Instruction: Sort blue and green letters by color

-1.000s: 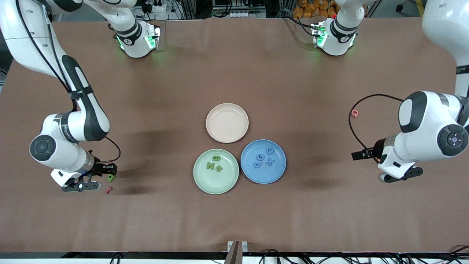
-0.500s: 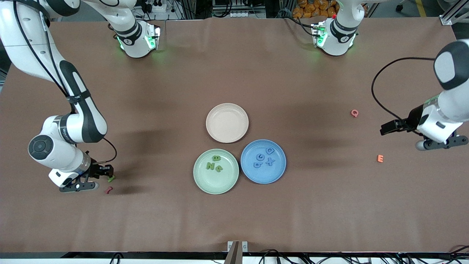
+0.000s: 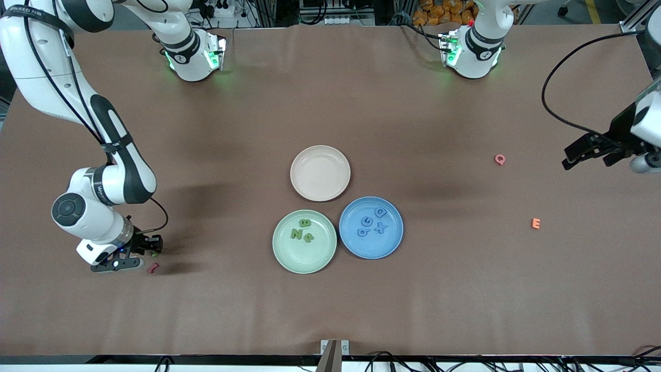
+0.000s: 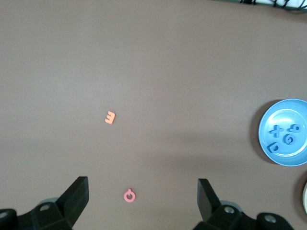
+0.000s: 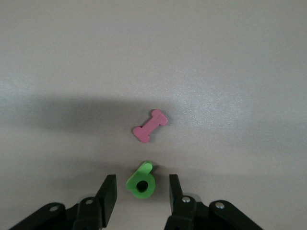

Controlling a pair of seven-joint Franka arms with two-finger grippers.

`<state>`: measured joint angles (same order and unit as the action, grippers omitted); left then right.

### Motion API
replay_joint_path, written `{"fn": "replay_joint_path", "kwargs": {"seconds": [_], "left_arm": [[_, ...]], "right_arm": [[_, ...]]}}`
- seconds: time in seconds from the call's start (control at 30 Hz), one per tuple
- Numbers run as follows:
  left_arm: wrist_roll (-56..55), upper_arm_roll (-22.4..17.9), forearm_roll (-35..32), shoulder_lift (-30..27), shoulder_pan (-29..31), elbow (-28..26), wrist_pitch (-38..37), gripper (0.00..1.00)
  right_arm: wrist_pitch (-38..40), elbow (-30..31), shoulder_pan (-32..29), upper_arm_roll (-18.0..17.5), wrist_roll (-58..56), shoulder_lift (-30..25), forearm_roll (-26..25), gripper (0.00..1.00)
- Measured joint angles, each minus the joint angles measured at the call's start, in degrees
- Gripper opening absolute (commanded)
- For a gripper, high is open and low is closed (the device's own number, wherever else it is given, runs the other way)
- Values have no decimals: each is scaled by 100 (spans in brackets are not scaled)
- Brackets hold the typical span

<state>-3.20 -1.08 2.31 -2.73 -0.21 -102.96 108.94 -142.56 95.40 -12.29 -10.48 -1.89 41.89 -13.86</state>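
Right gripper [image 5: 140, 194] stood low with its fingers parted either side of the green piece [image 5: 141, 184], not yet clamped; we judged it light, stiff, best pinched across its flat sides.

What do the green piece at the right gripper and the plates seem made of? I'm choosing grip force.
Green piece between the right gripper fingers: looks like matte foam or soft plastic, chunky with blunt edges. Green plate, blue plate and cream plate: probably smooth hard plastic, uniform colour, faint sheen.
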Motion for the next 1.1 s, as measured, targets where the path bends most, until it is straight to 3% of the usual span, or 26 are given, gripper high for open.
{"fn": "replay_joint_path", "kwargs": {"seconds": [0.27, 0.5, 0.8, 0.9, 1.1], "left_arm": [[357, 0, -50, -244, 59, 143, -77, 100], [662, 177, -50, -362, 59, 363, -810, 100], [678, 280, -50, -395, 57, 595, -1172, 100], [678, 279, -50, -395, 61, 618, -1240, 100], [678, 280, -50, -395, 61, 626, -1298, 100]], "right_arm": [[-87, 17, -2, 18, -1, 85, -17, 50], [-91, 23, -3, 21, -1, 101, -19, 50], [-113, 24, -3, 21, 0, 169, -19, 46], [-127, 23, -3, 20, 1, 172, -18, 39], [-127, 21, -2, -5, 4, 167, -18, 12]]}}
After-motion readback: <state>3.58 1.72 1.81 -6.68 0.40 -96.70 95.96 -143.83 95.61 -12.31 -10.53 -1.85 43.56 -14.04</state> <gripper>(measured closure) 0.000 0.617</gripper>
